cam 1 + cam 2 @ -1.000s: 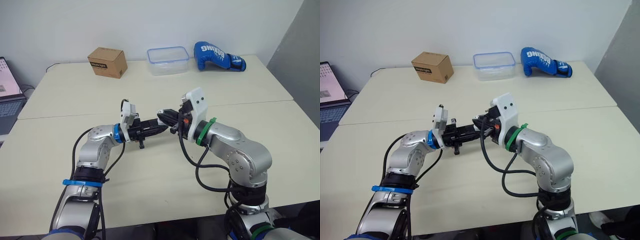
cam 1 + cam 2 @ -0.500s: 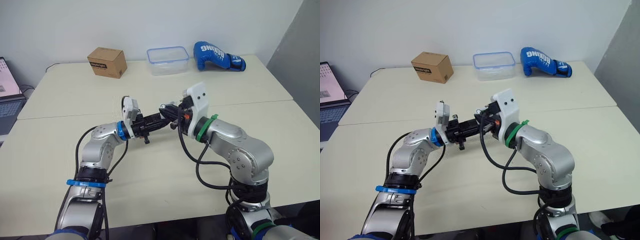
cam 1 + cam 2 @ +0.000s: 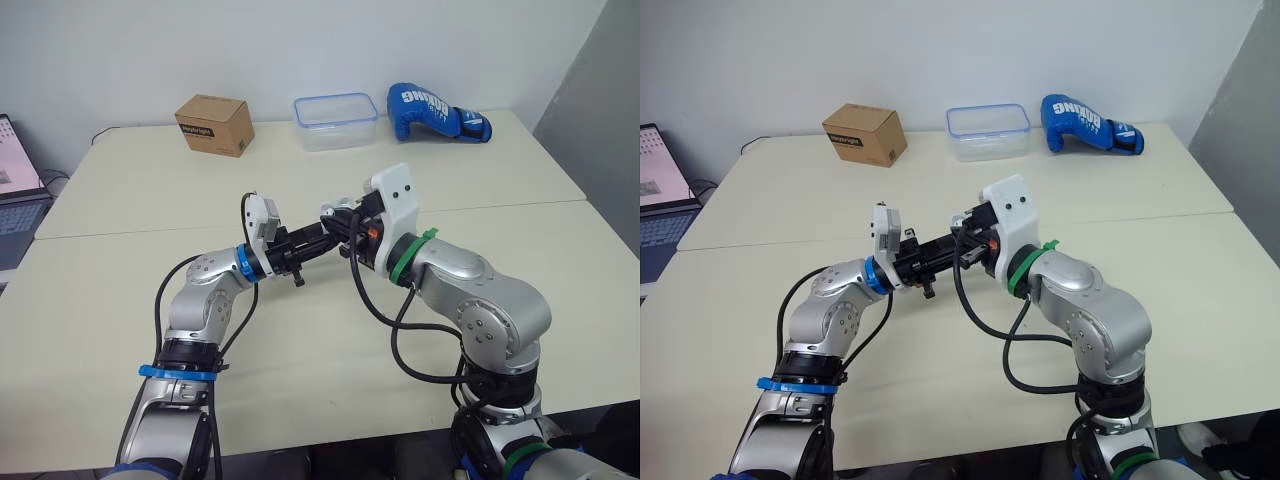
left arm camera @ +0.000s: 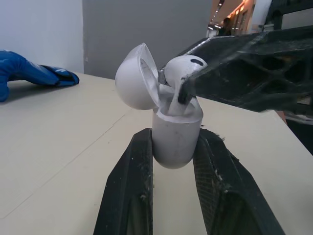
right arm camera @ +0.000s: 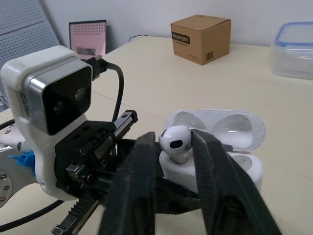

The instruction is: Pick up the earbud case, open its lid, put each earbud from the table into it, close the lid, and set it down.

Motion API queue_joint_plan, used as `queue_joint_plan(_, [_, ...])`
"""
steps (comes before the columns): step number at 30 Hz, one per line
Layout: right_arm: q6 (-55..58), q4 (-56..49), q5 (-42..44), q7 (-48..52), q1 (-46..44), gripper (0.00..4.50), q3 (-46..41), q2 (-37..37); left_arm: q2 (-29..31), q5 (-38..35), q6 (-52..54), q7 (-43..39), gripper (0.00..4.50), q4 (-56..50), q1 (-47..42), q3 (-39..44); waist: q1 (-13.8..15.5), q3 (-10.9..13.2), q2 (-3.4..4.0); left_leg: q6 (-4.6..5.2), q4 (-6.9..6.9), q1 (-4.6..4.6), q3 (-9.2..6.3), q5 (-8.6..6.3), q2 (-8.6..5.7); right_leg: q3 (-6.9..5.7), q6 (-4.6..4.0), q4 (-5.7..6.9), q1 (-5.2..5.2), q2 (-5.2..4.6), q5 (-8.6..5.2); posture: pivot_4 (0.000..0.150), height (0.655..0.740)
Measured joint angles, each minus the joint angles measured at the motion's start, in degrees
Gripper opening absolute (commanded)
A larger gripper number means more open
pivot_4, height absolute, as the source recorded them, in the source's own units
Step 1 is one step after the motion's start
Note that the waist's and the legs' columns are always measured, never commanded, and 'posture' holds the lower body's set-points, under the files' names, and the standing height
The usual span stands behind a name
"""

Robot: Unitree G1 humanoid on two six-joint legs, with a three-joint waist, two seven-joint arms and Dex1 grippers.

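Nearest the robot, dead centre of the table, the two arms meet above the tabletop. The left gripper is clamped on the earbud case, one black finger on each side of its rounded bottom, holding it off the table. The lid is flipped open and hangs back on its hinge. The right gripper comes in from the 3 o'clock side, its fingers pinching one white earbud. The earbud's stem is down in the mouth of the case and its round head sticks up over the rim. I can't tell whether the other slot has anything in it, so that's one earbud I can count, and one case

Further back along the far edge there's one brown cardboard box at 11 o'clock, one clear plastic tub with a blue rim at 12 o'clock (can't make out anything inside), and one blue boxing glove at 1 o'clock. One open laptop sits off the table's edge at 9 o'clock
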Motion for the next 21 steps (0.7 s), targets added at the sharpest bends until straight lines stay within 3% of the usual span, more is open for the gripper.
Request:
queue_joint_plan(3, [-0.9,-0.4,0.0,0.1,0.0,3.09,1.6,-0.8,0.0,0.0,0.0,0.3,0.81,0.0,0.0,0.1,0.0,0.0,0.0,0.0,0.0,0.0,0.01,0.0,0.0,0.0,0.0,0.0,0.0,0.0,0.0,0.15,0.7307])
queue_joint_plan(15, [-5.5,-0.7,1.1,1.3,0.1,3.09,0.2,-5.6,0.7,-0.9,0.4,-0.4,0.81,-2.0,0.0,0.3,0.0,0.0,0.0,0.0,-0.01,0.0,0.02,0.0,0.0,0.0,0.0,-0.02,0.01,0.0,0.0,0.15,0.7307])
queue_joint_plan(21, [-4.5,-3.0,11.8,9.3,1.5,3.09,-6.1,-9.6,1.5,-2.2,0.8,-2.0,0.81,-3.3,0.1,0.4,0.1,0.0,0.0,0.01,-0.02,0.0,0.01,0.0,0.0,-0.01,0.0,-0.05,0.03,0.0,0.0,0.15,0.7307])
